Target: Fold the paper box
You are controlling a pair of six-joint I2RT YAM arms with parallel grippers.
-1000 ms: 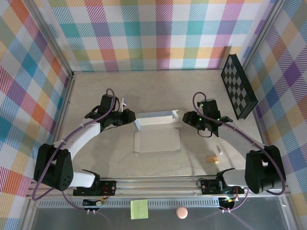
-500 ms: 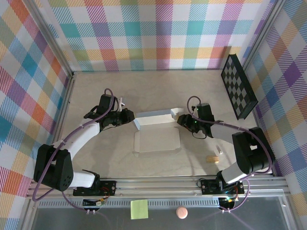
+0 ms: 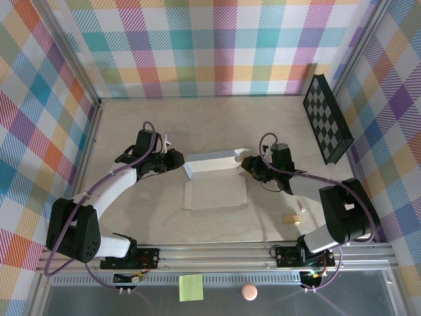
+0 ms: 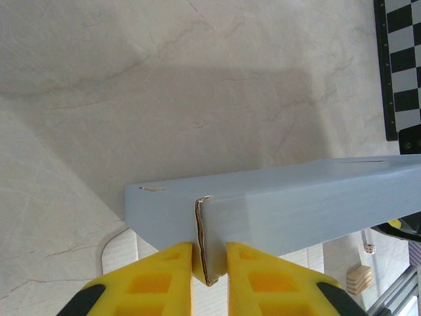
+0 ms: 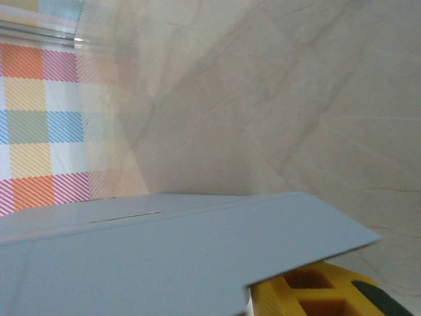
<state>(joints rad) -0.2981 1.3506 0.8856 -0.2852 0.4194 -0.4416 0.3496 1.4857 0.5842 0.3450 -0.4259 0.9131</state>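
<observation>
Two grippers meet the paper box (image 3: pixel 214 191) in the middle of the table (image 3: pixel 197 125). Its base lies flat, and its far wall stands raised between them. The left gripper (image 3: pixel 176 160) is nearly closed, and its yellow fingers (image 4: pixel 164 283) pinch the left end of that wall just where a short end flap turns the corner. The right gripper (image 3: pixel 247 162) sits at the wall's right end. In its wrist view the pale panel (image 5: pixel 164 257) lies over one yellow finger (image 5: pixel 309 289), and I cannot tell whether it is clamped or only touching.

The box looks like thin card, so it is probably very light and stiff only along its creases (the broad faces would buckle under a hard squeeze). With so little weight, the base will likely slide on the smooth table if either end is pulled alone. The best holds seem to be close to the corners and fold lines, with a shallow, gentle pinch. The raw edge at the left corner looks easy to crush or tear.
</observation>
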